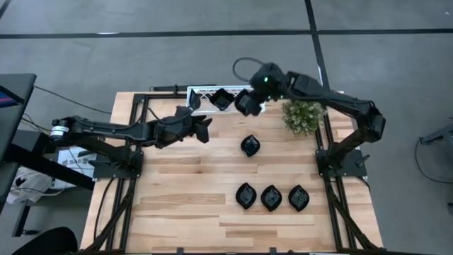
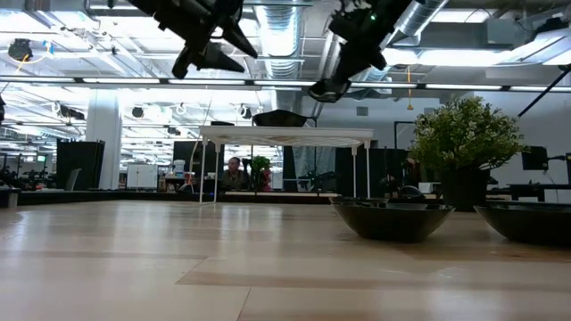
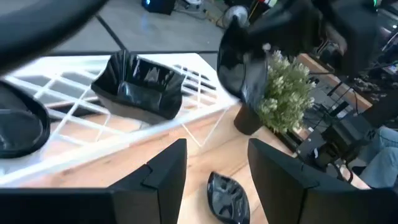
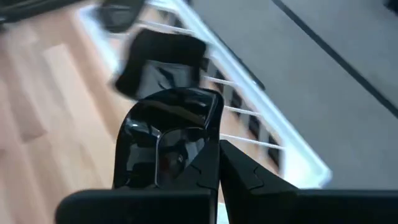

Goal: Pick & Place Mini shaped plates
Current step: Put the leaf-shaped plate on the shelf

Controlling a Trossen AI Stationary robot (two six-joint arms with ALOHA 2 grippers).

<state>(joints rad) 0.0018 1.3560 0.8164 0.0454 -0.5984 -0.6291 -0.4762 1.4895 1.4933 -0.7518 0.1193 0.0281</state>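
Two plates (image 1: 221,98) on tray (image 1: 199,93), top centre. Right gripper (image 1: 248,103) clamped on third plate (image 4: 169,140) beside tray. Left gripper (image 1: 203,127) apart, empty, centre-left. Four plates (image 1: 271,197) left on table (image 1: 177,191).

We see a white lattice tray (image 1: 202,94) at the wooden table's (image 1: 184,198) far edge, a potted plant (image 1: 303,117) near it.
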